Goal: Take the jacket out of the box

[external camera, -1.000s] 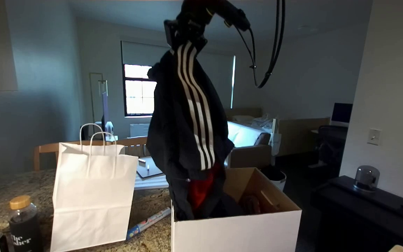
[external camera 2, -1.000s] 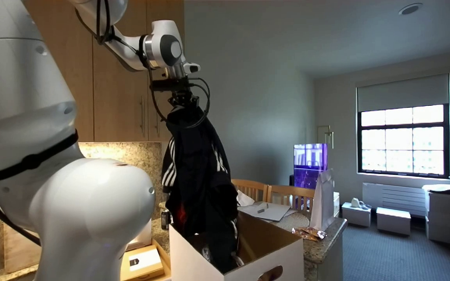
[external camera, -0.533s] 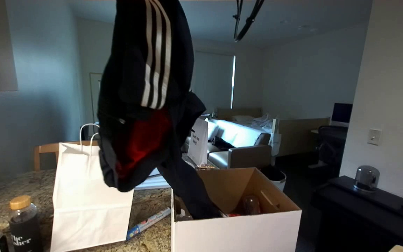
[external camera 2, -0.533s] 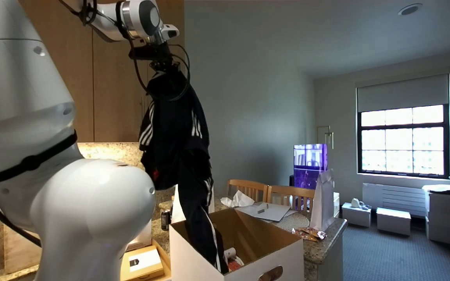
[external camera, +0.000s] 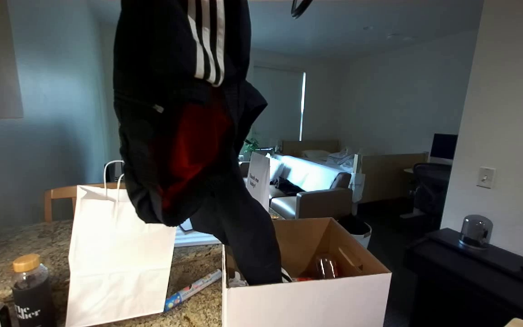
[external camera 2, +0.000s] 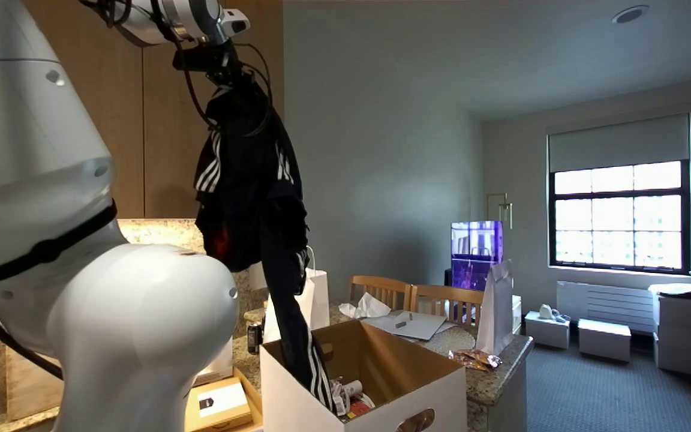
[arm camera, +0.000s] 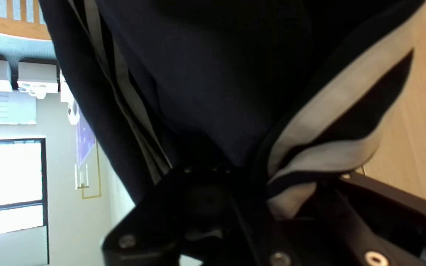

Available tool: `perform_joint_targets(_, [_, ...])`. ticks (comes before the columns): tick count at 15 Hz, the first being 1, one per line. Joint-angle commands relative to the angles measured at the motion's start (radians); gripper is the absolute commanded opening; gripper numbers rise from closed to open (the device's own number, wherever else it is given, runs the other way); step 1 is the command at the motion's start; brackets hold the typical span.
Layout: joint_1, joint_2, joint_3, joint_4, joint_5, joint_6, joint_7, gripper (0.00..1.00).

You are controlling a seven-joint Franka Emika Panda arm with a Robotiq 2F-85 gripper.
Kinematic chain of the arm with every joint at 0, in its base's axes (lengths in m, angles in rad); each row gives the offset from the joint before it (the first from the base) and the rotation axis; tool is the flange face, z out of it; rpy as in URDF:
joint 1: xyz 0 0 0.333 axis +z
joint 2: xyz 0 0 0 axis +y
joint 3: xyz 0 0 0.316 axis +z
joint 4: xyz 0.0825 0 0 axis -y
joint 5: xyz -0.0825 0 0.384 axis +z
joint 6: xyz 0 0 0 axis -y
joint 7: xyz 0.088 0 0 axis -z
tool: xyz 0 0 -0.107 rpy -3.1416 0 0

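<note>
The black jacket with white stripes and red lining hangs in both exterior views (external camera: 175, 81) (external camera 2: 249, 180). My gripper (external camera 2: 228, 81) is shut on its top, high above the box; the gripper is out of frame in an exterior view where the jacket runs off the top edge. In the wrist view the jacket (arm camera: 213, 81) fills the middle, and its striped cloth is bunched between the fingers (arm camera: 257, 177). The box (external camera: 307, 302), white outside and brown inside, also shows from another side (external camera 2: 393, 366). One long sleeve hangs down into it; its end is hidden behind the near rim.
Inside the box lie a clear-and-red item (external camera: 326, 267) and white objects (external camera 2: 351, 389). A white paper bag (external camera: 120, 263) stands close beside the box, partly behind the jacket. A bottle (external camera: 32, 295) and a printed tube (external camera: 193, 288) are on the counter. Wooden cabinets (external camera 2: 183, 132) stand behind the gripper.
My gripper has risen and moved toward the robot's base, lifting the jacket. The jacket's bulk has come above the box rim, leaving one sleeve inside. Things in the box have come into sight.
</note>
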Motion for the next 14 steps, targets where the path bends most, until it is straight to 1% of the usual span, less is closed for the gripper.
perform_joint_targets(1, [0.033,0.022,-0.008,-0.086,0.023,0.137,-0.007,0.05])
perform_joint_targets(4, [0.088,0.071,-0.018,-0.157,0.081,0.211,-0.036,0.05])
perform_joint_targets(6, [0.137,0.099,-0.041,-0.220,0.139,0.246,-0.062,0.05])
perform_joint_targets(8, [0.211,0.134,-0.077,-0.290,0.252,0.288,-0.118,0.05])
perform_joint_targets(10, [0.304,0.170,-0.128,-0.356,0.418,0.308,-0.225,0.05])
perform_joint_targets(11, [0.334,0.182,-0.146,-0.385,0.491,0.310,-0.274,0.05])
perform_joint_targets(12, [0.392,0.201,-0.187,-0.405,0.580,0.305,-0.342,0.05])
perform_joint_targets(14, [0.458,0.246,-0.229,-0.441,0.743,0.300,-0.463,0.05])
